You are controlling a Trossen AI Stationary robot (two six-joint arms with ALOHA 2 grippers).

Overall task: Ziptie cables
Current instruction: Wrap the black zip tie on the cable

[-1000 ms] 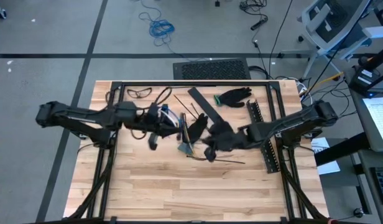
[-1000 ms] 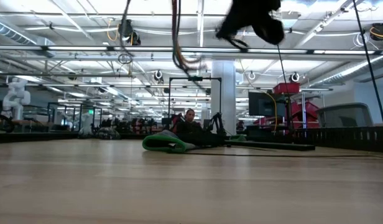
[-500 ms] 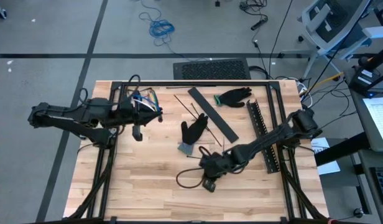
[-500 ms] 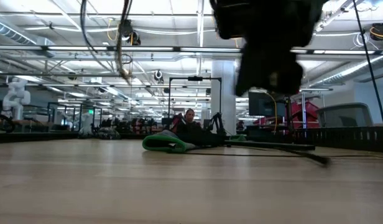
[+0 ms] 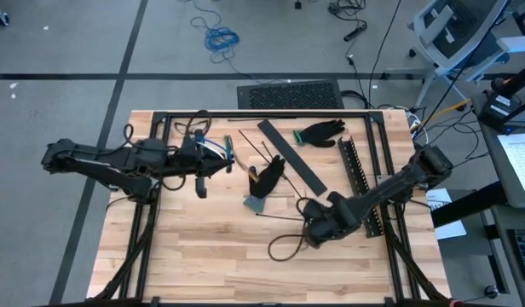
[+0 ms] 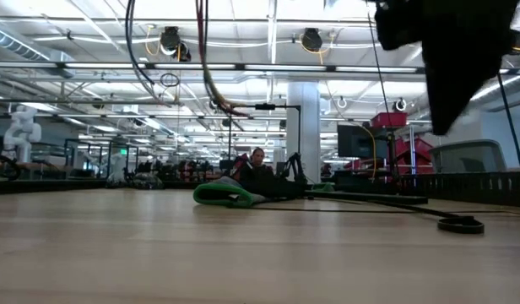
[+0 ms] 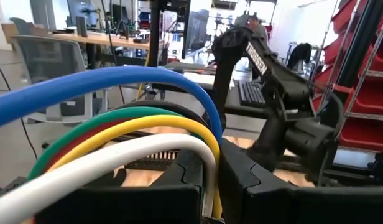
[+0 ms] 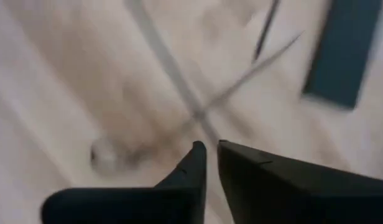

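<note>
The cables (image 5: 218, 151) are a bundle of blue, green, red, yellow and white wires held above the table's far left part, with my left gripper (image 5: 204, 164) shut on them. In the left wrist view the cables (image 7: 135, 124) arch out from between the fingers. My right gripper (image 5: 316, 234) hangs over the table's near middle, pointing steeply down. Its fingers (image 8: 198, 158) stand a narrow gap apart with nothing between them. A black looped zip tie (image 5: 285, 247) lies flat on the wood beside it and also shows in the low view (image 6: 461, 225). My left gripper pinches the bundled wires (image 7: 207, 163) between its two fingers, which point about level toward the table's right. The wires run out of the gap, arch upward and bend away in a loop. The bundle is lifted clear of the table.
A black glove with a green cuff (image 5: 267, 179) lies mid-table and a second glove (image 5: 320, 132) at the far side. A flat black strip (image 5: 292, 158), thin black sticks (image 5: 258, 147) and a black slotted strip (image 5: 360, 183) lie to the right. Black frame rails (image 5: 262, 114) border the table.
My right gripper has swung from beside the glove toward the near edge and down, tipping steeply. The looped zip tie that moved with it now lies on the table apart from its fingers. My left gripper has rolled and shifted a little, still holding the cables.
</note>
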